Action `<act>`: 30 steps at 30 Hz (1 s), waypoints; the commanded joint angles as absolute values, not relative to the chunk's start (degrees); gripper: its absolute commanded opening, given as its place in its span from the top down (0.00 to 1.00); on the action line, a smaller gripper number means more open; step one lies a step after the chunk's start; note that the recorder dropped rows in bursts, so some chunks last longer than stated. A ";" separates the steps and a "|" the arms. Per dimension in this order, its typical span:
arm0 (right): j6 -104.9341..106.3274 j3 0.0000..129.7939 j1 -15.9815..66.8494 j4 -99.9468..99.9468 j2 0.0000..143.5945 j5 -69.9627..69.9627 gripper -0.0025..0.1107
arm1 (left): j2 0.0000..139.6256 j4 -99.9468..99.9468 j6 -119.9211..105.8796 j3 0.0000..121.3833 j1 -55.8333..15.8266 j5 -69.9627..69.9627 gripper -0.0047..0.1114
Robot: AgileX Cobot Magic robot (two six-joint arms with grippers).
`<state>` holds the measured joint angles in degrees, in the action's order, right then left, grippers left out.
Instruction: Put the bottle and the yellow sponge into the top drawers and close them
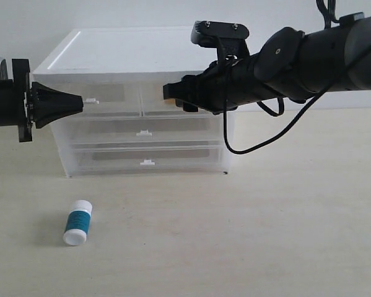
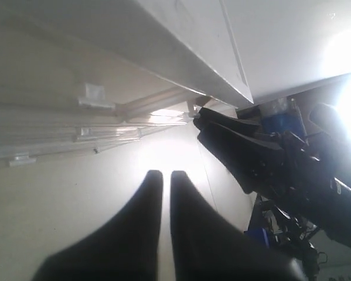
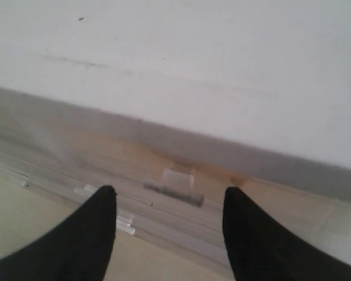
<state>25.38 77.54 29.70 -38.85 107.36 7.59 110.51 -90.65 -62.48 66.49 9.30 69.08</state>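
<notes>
The bottle [image 1: 78, 223] lies on its side on the table in front of the cabinet, far from both grippers. The yellow sponge is not clearly visible; only a faint orange tint [image 3: 163, 157] shows through a drawer front. Both top drawers look pushed in. My left gripper [image 1: 80, 103] [image 2: 162, 174] is shut and empty, its tip just left of the left top drawer's white tab handle [image 1: 91, 99] [image 2: 93, 96]. My right gripper [image 1: 168, 91] [image 3: 170, 192] stands open in front of the right top drawer [image 1: 150, 103], whose tab handle [image 3: 178, 175] lies just ahead between the fingers.
The translucent cabinet [image 1: 142, 62] has two full-width drawers [image 1: 145, 133] below the top pair. A black cable [image 1: 259, 145] hangs from the right arm beside the cabinet. The right arm's gripper [image 2: 234, 137] shows dark in the left wrist view.
</notes>
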 commanded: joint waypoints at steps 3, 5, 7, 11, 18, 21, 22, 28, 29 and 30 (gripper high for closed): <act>27.12 78.04 29.17 -38.33 107.42 1.90 0.53 | 111.27 -90.95 -62.07 66.48 9.44 69.30 0.66; 27.12 78.04 29.17 -38.18 107.42 1.90 0.53 | 112.05 -90.95 -61.60 66.48 9.54 69.30 0.56; 27.12 78.04 29.17 -38.19 107.42 2.40 0.53 | 113.03 -91.71 -60.65 66.60 9.54 69.30 0.53; 27.60 78.04 29.17 -38.19 107.42 3.32 0.53 | 116.10 -92.85 -59.49 68.87 9.54 69.96 0.53; 28.01 78.04 29.17 -38.19 107.42 3.29 0.53 | 118.41 -97.00 -59.36 71.95 9.54 69.96 0.54; 28.00 78.04 29.17 -38.19 107.42 3.18 0.53 | 119.39 -96.62 -59.24 73.37 9.35 69.96 0.55; 28.00 78.04 29.17 -38.19 107.42 3.18 0.53 | 119.76 -96.63 -59.13 73.75 9.35 69.96 0.55; 28.82 78.04 29.17 -38.19 107.42 2.85 0.53 | 122.50 -96.63 -58.69 75.74 9.30 69.96 0.55; 28.82 78.04 29.17 -38.19 107.42 2.85 0.53 | 122.79 -96.63 -58.69 76.20 9.30 69.96 0.55; 28.93 78.04 29.17 -38.19 107.42 2.85 0.53 | 123.17 -96.63 -58.69 76.44 9.30 69.96 0.55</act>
<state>27.90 77.54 29.70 -38.85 107.36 7.69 122.27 -95.30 -58.76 75.22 9.30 71.03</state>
